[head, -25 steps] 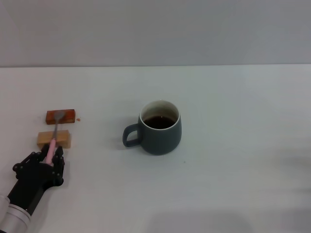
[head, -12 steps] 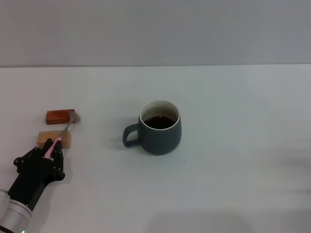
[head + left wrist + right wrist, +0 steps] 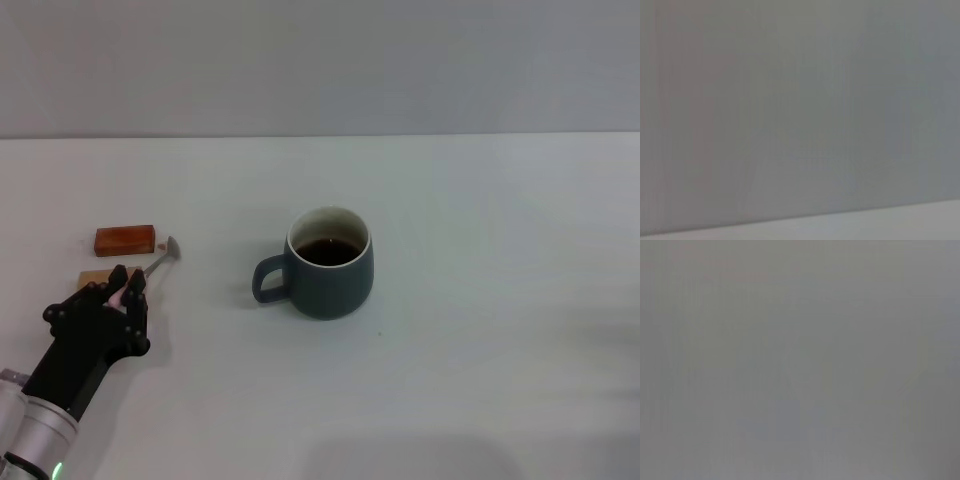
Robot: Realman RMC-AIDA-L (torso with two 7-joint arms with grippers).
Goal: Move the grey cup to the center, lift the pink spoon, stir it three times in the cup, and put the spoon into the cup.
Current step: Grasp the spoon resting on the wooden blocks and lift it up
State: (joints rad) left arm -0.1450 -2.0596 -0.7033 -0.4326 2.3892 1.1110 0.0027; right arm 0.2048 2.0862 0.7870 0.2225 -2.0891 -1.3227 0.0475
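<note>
The grey cup (image 3: pixel 330 262) stands upright at the middle of the white table, handle toward the left, dark liquid inside. My left gripper (image 3: pixel 128 288) is at the front left, shut on the pink spoon (image 3: pixel 152 266). The spoon's pink handle is in the fingers and its grey bowl points up and to the right, lifted off the blocks, well left of the cup. The right gripper is out of view. Both wrist views show plain grey, the left one also a strip of white table at the bottom.
A reddish-brown block (image 3: pixel 125 239) lies at the left. A light wooden block (image 3: pixel 93 278) lies just in front of it, partly hidden by my left gripper. The white table (image 3: pixel 480 330) stretches to the right of the cup.
My left gripper has lifted the spoon off the two blocks and moved it up and to the right. The spoon's bowl has swung right, clear of the reddish-brown block. The cup has not moved.
</note>
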